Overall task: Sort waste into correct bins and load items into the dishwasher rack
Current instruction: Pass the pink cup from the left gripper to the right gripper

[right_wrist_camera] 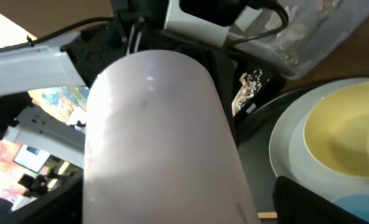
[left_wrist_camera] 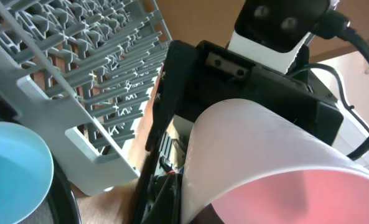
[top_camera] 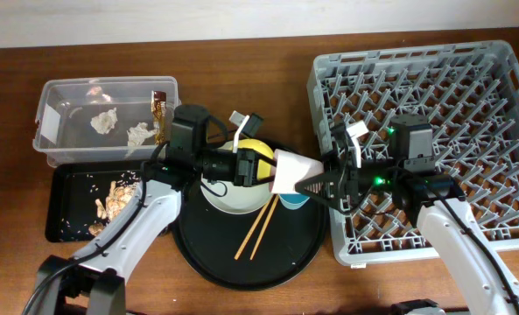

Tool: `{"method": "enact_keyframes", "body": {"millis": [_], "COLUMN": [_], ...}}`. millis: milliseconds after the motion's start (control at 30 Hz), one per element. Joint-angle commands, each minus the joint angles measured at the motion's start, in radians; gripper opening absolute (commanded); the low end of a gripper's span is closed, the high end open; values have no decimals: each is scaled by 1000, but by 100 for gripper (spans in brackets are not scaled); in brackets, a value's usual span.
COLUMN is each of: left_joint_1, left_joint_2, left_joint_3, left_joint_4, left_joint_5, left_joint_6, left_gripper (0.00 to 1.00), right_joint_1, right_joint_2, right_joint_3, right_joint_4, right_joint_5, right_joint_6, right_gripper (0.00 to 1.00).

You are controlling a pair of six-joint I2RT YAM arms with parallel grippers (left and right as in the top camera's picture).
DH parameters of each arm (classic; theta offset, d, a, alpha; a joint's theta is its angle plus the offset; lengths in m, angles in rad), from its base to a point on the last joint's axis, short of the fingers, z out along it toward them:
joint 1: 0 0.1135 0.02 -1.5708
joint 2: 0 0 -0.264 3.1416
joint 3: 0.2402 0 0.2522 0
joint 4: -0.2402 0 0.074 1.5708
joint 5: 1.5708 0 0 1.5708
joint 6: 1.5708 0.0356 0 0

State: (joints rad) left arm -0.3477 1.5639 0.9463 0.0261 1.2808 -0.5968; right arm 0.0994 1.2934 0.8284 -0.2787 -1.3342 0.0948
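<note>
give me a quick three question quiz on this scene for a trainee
1. True or false: the chopsticks lie on the round black tray.
2. Which colour of cup stands on that tray? A) blue B) pink C) green
3. Fill in: the pink cup is up in the air between the two ____.
Key: 1 true; 2 A, the blue cup; 3 grippers, the left gripper and the right gripper.

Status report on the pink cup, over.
Both at the pink cup: left gripper, right gripper; which one grips, unclear. Cup sideways above round black tray, not yet in dishwasher rack. Close by: light blue cup.
</note>
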Motion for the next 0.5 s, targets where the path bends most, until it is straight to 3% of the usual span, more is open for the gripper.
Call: {"method": "enact_keyframes", "body": {"millis": [0, 300, 433, 467], "left_joint_1": [-3, -3, -3, -3], "left_joint_2": [3, 3, 3, 3], "left_joint_3": [6, 6, 6, 6], "left_joint_4": [-1, -4, -5, -5], "left_joint_5": [-3, -32, -59, -71], "left_joint_6": [-10, -10, -10, -9], "left_gripper": [0, 0, 1, 8], "right_joint_1": [5, 5, 5, 5], "right_joint_2": [5, 5, 5, 5], "right_joint_3": [13, 13, 13, 13], "right_joint_4": [7, 26, 26, 26], "right_joint_5": [-29, -55, -54, -53], "right_joint_6": [-9, -9, -9, -9], "right_gripper": [90, 63, 59, 59]}}
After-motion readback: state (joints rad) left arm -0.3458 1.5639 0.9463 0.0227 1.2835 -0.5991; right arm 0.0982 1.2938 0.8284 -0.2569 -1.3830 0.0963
